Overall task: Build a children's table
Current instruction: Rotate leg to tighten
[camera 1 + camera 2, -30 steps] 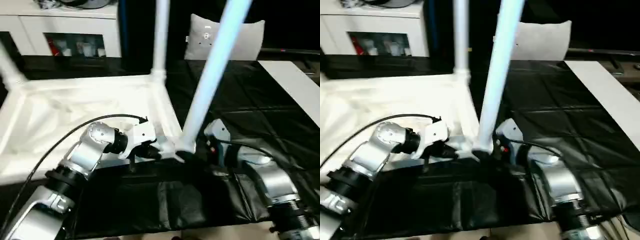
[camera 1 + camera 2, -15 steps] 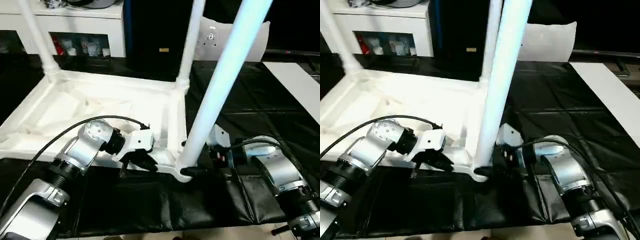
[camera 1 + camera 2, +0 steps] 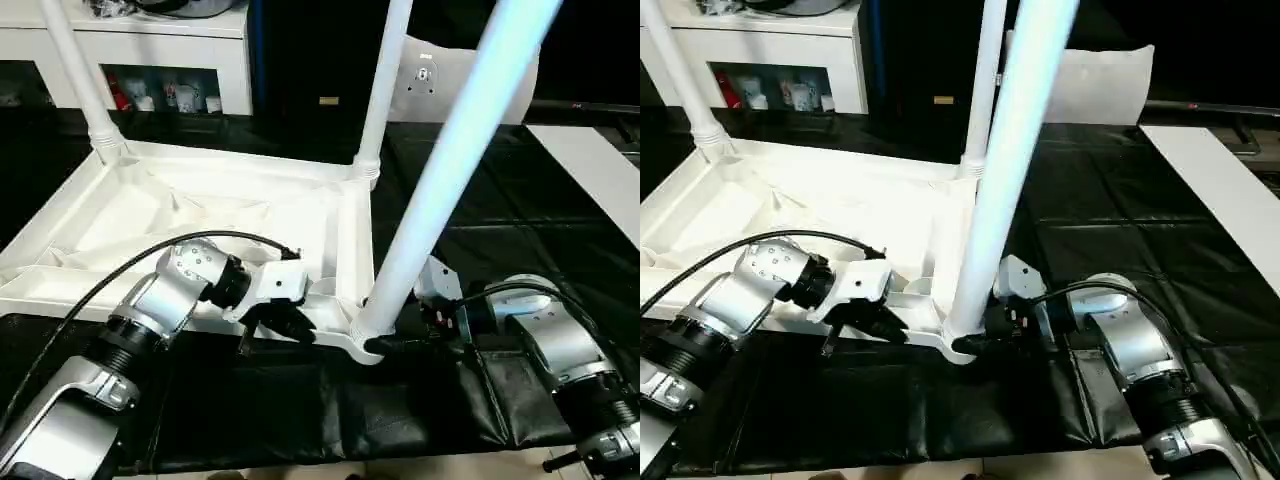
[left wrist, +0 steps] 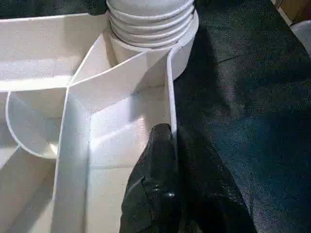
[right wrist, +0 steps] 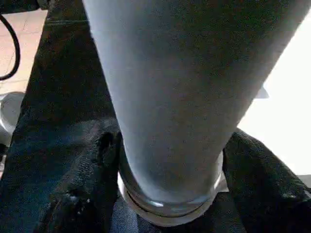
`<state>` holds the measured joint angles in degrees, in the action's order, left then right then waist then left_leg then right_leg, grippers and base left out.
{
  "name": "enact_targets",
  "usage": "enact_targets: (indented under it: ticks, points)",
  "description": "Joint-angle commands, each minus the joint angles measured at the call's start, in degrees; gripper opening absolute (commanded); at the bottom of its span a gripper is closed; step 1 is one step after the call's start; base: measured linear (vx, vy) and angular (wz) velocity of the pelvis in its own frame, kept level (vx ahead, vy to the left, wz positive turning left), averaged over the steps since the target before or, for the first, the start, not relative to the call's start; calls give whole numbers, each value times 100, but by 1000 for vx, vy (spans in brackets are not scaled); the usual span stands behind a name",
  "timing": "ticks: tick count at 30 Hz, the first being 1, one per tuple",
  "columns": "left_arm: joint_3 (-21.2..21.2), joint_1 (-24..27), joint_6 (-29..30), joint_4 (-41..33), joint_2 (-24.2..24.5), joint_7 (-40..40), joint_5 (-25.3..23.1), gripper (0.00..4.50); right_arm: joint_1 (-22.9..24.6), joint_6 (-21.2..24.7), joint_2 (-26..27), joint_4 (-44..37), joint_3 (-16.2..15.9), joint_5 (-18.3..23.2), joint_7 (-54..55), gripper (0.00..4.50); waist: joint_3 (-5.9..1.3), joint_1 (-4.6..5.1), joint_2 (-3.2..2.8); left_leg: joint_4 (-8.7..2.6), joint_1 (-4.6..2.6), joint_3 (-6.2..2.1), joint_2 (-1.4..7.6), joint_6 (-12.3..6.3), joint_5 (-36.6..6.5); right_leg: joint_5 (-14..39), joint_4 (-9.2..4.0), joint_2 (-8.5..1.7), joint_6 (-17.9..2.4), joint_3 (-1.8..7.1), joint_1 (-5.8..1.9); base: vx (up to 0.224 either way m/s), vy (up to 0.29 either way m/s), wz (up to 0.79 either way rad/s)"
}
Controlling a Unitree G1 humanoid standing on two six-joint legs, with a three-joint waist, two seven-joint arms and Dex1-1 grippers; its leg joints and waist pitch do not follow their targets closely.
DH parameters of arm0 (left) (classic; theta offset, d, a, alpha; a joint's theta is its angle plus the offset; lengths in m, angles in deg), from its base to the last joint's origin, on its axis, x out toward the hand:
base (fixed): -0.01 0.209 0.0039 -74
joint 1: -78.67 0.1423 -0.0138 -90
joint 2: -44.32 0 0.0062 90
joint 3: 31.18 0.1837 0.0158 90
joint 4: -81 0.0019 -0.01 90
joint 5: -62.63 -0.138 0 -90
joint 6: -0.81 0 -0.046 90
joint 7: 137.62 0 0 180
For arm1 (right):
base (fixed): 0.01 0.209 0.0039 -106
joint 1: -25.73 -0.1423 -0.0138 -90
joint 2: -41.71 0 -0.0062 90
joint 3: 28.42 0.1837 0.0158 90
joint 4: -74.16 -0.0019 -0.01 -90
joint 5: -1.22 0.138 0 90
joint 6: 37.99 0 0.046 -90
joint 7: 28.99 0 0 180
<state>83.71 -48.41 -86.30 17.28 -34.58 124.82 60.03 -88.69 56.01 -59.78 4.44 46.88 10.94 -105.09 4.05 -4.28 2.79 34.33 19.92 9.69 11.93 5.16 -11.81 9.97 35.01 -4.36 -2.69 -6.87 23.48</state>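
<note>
The children's table (image 3: 200, 215) lies upside down on a black cloth (image 3: 560, 230), legs up. The left gripper (image 4: 170, 145) is clamped on the rim wall beside the near corner socket (image 4: 150, 29); the right gripper (image 5: 167, 160) grips the base of the near leg (image 3: 440, 170), one finger (image 5: 92, 165) either side

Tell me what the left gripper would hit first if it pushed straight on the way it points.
Probably the near leg's threaded base in its corner socket; the left gripper, astride the tabletop's rim wall, points along it.
</note>
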Motion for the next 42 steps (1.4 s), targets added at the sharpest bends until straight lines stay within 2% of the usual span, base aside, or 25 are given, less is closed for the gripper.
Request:
enact_targets:
  ticks: [1,4,5,7,9,11,12,14,15,17,18,19,20,21,23,24,26,28,30,32,35,38,39,41,42]
  points:
    - [111,-165,-169,-115,-35,292,59,0,48,131,-9,-39,22,29,18,277,-453,15,-25,-358,24,-9,171,-433,-431,1095,-382,-415,-1041,397,-415,0,0,0]
    - [37,-106,60,-203,-72,158,107,0,179,464,105,-240,92,252,87,272,-455,-7,-34,-360,16,-6,177,-428,-422,1009,-374,-409,-1071,400,-419,0,0,0]
    - [-67,-49,486,-332,-166,-152,120,0,324,792,223,-459,137,421,233,271,-449,-18,-47,-363,11,-4,185,-412,-422,988,-377,-411,-1068,404,-415,0,0,0]
    - [-96,-28,619,-377,-196,-258,116,0,371,877,261,-521,149,457,295,268,-458,-33,-40,-364,7,-13,190,-394,-393,944,-365,-420,-1093,401,-416,0,0,0]
    - [-226,84,1108,-611,-365,-624,186,0,505,1236,519,-747,192,533,761,267,-418,-23,-57,-386,-3,-12,190,-303,-564,1263,-410,-425,-1028,399,-402,0,0,0]
    - [-271,140,1383,-753,-510,-956,131,0,567,1504,784,-856,242,521,1241,266,-388,-12,-39,-383,-20,-4,148,-230,-797,1906,-507,-423,-814,375,-386,0,0,0]
    - [-363,160,1724,-839,-777,-1471,45,0,579,1659,1140,-823,291,402,1859,266,-364,36,-36,-403,-15,-22,139,-109,-936,2448,-559,-421,-587,353,-391,0,0,0]
    - [-371,161,1750,-845,-801,-1517,37,0,580,1679,1172,-822,296,393,1913,266,-350,83,-31,-400,-39,-34,113,-58,-1074,2796,-628,-418,-437,316,-370,0,0,0]
    - [-436,148,1982,-884,-1045,-1888,-5,0,562,1866,1535,-784,442,359,2492,266,-369,153,-6,-390,-11,-45,95,-76,-1049,2966,-644,-426,-302,317,-394,0,0,0]
    - [-517,83,2266,-890,-1404,-2340,-17,0,492,2147,2065,-699,716,415,3253,266,-374,208,1,-381,-19,-45,99,-57,-1018,2930,-652,-414,-309,316,-345,0,0,0]
    - [-517,83,2266,-890,-1404,-2340,-17,0,492,2147,2065,-699,716,415,3253,266,-378,244,7,-382,10,-63,76,-55,-1035,3009,-670,-419,-253,280,-379,0,0,0]
    - [-545,14,2336,-838,-1613,-2620,-53,0,416,2239,2391,-608,889,416,3771,265,-387,255,15,-374,0,-52,65,-118,-1034,3028,-694,-415,-190,292,-368,0,0,0]
    - [-545,-26,2309,-787,-1688,-2728,-81,0,360,2253,2522,-532,987,431,4003,265,-394,274,-2,-375,-23,-53,77,-136,-1020,2925,-681,-412,-247,302,-338,0,0,0]
    - [-550,-98,2254,-699,-1828,-2920,-120,0,267,2195,2735,-392,1133,403,4417,265,-403,280,-21,-375,-11,-56,76,-150,-987,2829,-668,-403,-272,303,-350,0,0,0]
    - [-560,-181,2180,-599,-1985,-3129,-169,0,175,2046,2949,-237,1274,361,4819,265,-426,303,-21,-377,-13,-50,83,-147,-934,2534,-637,-404,-395,317,-336,0,0,0]
    - [-551,-206,2136,-578,-2007,-3165,-232,0,186,1977,3009,-251,1325,373,4901,298,-441,290,-42,-380,-19,-48,96,-171,-829,2266,-604,-400,-463,341,-344,0,0,0]
    - [-541,-210,2106,-565,-1992,-3153,-251,0,200,1942,3023,-279,1356,386,4936,328,-456,277,-48,-387,17,-51,129,-231,-604,1663,-517,-395,-629,362,-372,0,0,0]
    - [-548,-195,2094,-564,-1960,-3181,-317,0,231,2010,3124,-394,1520,382,5083,350,-476,281,-57,-380,31,-45,136,-294,-411,1123,-446,-394,-816,383,-395,0,0,0]
    - [-524,-153,1933,-526,-1780,-3104,-375,0,316,1930,2988,-567,1495,285,4965,373,-491,259,-72,-371,27,-37,139,-348,-251,751,-399,-404,-980,394,-419,0,0,0]
    - [-512,-124,1816,-491,-1661,-3020,-385,0,381,1826,2841,-676,1422,234,4775,378,-486,240,-77,-372,23,-27,139,-373,-300,665,-396,-403,-1033,398,-421,0,0,0]
    - [-478,-67,1603,-428,-1467,-2810,-369,0,531,1604,2471,-853,1253,170,4403,418,-496,220,-81,-362,41,-28,136,-390,-255,557,-380,-406,-1058,401,-435,0,0,0]
    - [-416,19,1184,-345,-1156,-2291,-312,0,761,1426,1876,-1154,1208,264,3589,430,-471,187,-66,-362,46,-15,119,-413,-468,858,-433,-402,-980,398,-444,0,0,0]
    - [-413,21,1167,-342,-1147,-2274,-310,0,765,1422,1860,-1160,1209,267,3567,441,-467,179,-68,-362,47,-14,124,-418,-514,941,-439,-407,-951,402,-445,0,0,0]
    - [-325,64,795,-238,-884,-1818,-280,0,863,1331,1306,-1294,1230,398,2782,441,-453,147,-73,-361,30,-6,134,-418,-630,1224,-473,-405,-865,400,-420,0,0,0]
    - [-303,61,734,-213,-847,-1771,-293,0,865,1323,1239,-1299,1236,416,2686,441,-457,126,-69,-363,24,-13,145,-414,-653,1294,-473,-407,-823,394,-418,0,0,0]
